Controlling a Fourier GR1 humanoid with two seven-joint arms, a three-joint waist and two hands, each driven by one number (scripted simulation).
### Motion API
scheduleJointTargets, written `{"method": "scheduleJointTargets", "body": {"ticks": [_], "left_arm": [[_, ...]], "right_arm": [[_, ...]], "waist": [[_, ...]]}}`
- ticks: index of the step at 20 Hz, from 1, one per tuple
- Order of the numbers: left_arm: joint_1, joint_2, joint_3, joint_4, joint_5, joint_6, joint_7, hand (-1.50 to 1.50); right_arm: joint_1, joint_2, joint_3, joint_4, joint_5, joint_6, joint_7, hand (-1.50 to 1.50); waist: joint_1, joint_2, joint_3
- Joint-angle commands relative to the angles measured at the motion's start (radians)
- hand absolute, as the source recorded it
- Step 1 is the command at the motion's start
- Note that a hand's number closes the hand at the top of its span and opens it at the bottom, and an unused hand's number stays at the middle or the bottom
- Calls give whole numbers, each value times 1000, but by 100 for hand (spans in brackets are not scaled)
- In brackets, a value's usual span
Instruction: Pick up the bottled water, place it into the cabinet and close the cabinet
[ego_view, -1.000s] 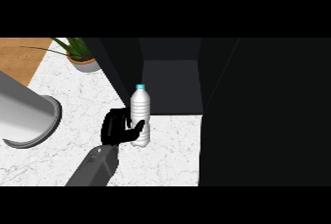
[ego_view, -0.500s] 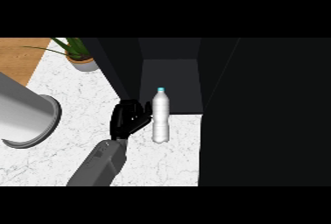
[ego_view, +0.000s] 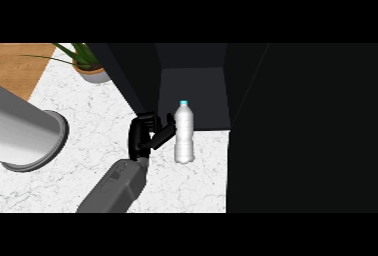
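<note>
The bottled water, clear with a blue cap, stands upright at the front edge of the open dark cabinet. Its cap end shows against the cabinet's inside and its base over the white counter. My left hand is just left of the bottle. The fingers look bent, with a gap between them and the bottle. The thumb reaches right and touches the bottle's side. No right hand shows in the head view.
The cabinet's dark side fills the right of the view. A large grey pot lies at the left on the marble counter. A potted plant stands at the back left, beside a wooden surface.
The bottle has travelled right from the counter to the cabinet's front, and has barely moved in the last half second. The hand went from curled round the bottle's lower part to standing beside it with fingers bent.
</note>
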Motion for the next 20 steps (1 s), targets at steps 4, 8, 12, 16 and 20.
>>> {"method": "scheduleJointTargets", "body": {"ticks": [4,8,12,16,20], "left_arm": [[-287,-1,-4,35,-23,58,118,150],[-297,34,-74,86,-107,164,137,150],[-315,35,-66,138,-102,215,169,150],[-315,35,-18,117,-54,250,180,150],[-315,57,-22,100,-51,275,182,150]], "right_arm": [[-16,-3,-14,-47,-43,6,17,-150],[-28,-23,-51,-37,-76,25,25,-150],[-62,-15,-50,-18,-77,26,26,-150],[-57,-6,-34,-19,-82,28,34,-150],[-48,-25,-67,10,-81,56,3,-150]], "waist": [[-43,14,-6],[-59,18,-4],[-62,26,-5],[-71,30,-7],[-84,26,-5]]}}
